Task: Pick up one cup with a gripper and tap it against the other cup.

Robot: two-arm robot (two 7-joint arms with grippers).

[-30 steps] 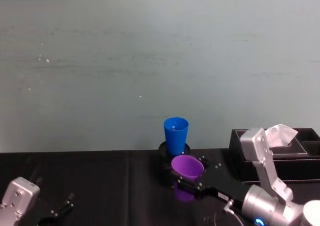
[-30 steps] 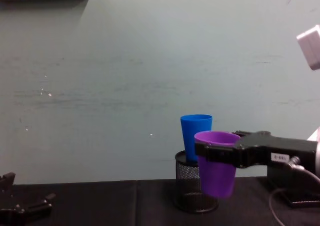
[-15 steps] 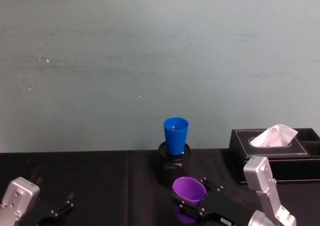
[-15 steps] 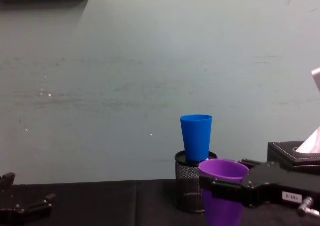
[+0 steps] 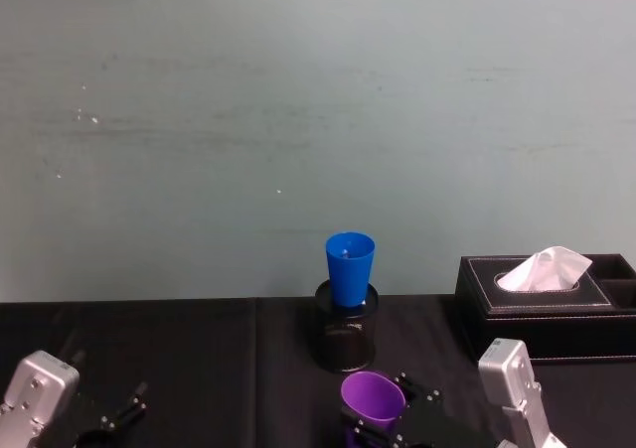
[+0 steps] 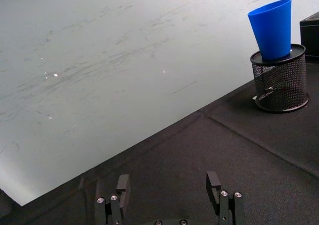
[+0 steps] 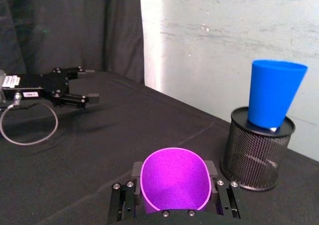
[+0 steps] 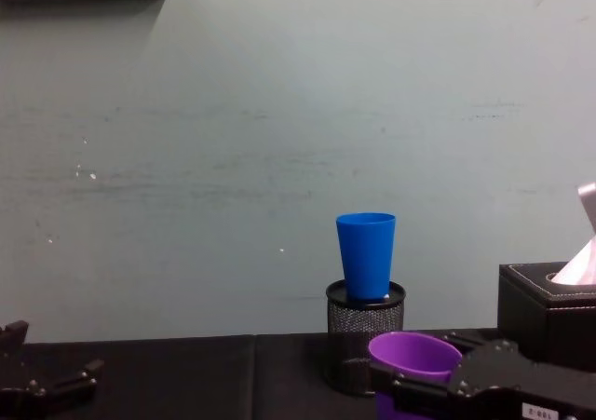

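The purple cup (image 5: 373, 398) is upright and clamped between the fingers of my right gripper (image 5: 376, 430), low over the black tablecloth and nearer to me than the blue cup. From the wrist, the purple cup (image 7: 174, 180) sits between both fingers (image 7: 225, 195). The blue cup (image 5: 350, 267) stands upright on an upturned black wire-mesh pen holder (image 5: 346, 341), apart from the purple one. From the chest, the purple cup (image 8: 414, 357) is below and right of the blue cup (image 8: 366, 255). My left gripper (image 6: 168, 190) rests open and empty at the near left.
A black tissue box (image 5: 547, 304) with a white tissue stands at the right, beside the right arm. A pale wall rises just behind the table. The left gripper (image 7: 91, 85) is held above the cloth with a cable loop (image 7: 27, 130) near it.
My right gripper has come down and drawn back toward me with the purple cup, away from the blue cup and the mesh holder. The left arm stayed still.
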